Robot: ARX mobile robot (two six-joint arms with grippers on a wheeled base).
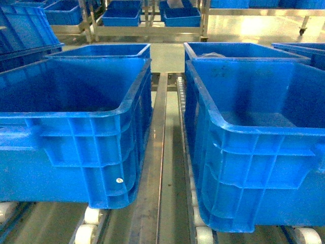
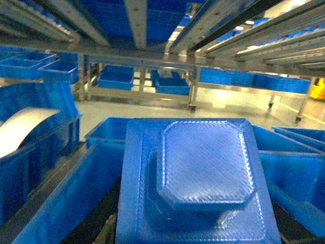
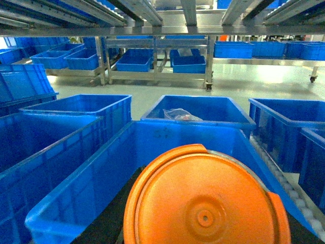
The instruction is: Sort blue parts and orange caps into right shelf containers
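A blue part (image 2: 203, 175), an octagonal raised block on a flat textured plate, fills the lower middle of the left wrist view, close against the lens. An orange cap (image 3: 205, 203), round with a small central dimple and a stepped rim, fills the lower middle of the right wrist view in the same way. Each gripper is most likely closed on its piece; the head view shows no arm at all.

Below and beyond the orange cap lies a deep blue crate (image 3: 152, 133), its near wall and rim running across the right wrist view. Behind it a second crate (image 3: 200, 109) holds a crumpled clear bag (image 3: 177, 115). In the head view two large crates sit side by side on a roller rack: the left crate (image 1: 76, 147) and the right crate (image 1: 259, 168), well apart, with a metal rail (image 1: 157, 168) and a row of white rollers (image 1: 183, 101) between them. Both look bare inside as far as can be seen. Further crates stand behind each. In the background, metal shelving (image 3: 157, 38) carries shallow blue bins (image 3: 134, 61) over a pale glossy floor.
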